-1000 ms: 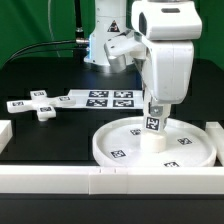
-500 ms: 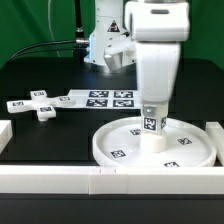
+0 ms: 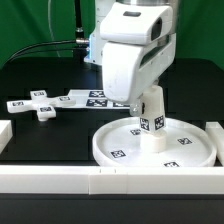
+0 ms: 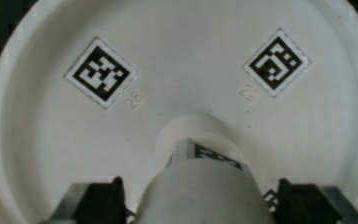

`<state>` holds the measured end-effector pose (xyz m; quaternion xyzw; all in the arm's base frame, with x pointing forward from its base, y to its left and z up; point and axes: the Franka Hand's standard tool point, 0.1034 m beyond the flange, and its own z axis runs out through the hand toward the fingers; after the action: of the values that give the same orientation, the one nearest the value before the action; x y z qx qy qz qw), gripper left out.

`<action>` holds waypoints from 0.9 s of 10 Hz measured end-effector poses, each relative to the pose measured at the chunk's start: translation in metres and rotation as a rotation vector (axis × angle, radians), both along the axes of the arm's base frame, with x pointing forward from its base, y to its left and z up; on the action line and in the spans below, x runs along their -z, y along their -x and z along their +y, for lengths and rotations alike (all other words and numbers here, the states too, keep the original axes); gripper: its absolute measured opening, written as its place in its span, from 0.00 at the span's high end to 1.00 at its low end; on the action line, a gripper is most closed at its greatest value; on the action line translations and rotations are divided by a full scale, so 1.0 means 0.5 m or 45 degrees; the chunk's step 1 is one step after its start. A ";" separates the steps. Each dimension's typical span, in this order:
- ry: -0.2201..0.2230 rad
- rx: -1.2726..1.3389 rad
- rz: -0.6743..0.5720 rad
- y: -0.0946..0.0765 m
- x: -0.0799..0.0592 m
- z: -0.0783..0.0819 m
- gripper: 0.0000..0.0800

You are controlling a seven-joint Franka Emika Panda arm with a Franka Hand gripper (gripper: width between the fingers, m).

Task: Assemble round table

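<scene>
Marker board [image 3: 95, 98]: flat, white, tagged, mid-table.
Border blocks [image 3: 60, 181]: white, along the near edge and both sides.
Table [image 3: 50, 140]: black.

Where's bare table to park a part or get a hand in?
Free: black table bordered by cross-shaped piece, round disc and front border block; also the back corner behind the cross-shaped piece. Crowded: disc centre, with leg under the arm, and the marker board strip.

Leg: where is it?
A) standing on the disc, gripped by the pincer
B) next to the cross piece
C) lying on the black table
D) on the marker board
A: the leg stands at the middle of the disc, and the pincer is shut on it.
</scene>
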<state>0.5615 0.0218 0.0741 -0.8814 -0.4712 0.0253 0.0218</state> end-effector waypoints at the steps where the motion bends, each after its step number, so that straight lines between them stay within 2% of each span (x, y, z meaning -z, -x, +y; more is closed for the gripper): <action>1: 0.005 0.099 0.003 0.001 0.000 0.003 0.48; 3: 0.012 0.213 0.007 0.001 0.000 0.006 0.48; 5: 0.010 0.580 0.036 0.007 0.000 0.016 0.48; 9: 0.022 0.900 0.051 0.008 0.002 0.022 0.49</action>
<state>0.5576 0.0327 0.0732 -0.9895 -0.1363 0.0374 0.0309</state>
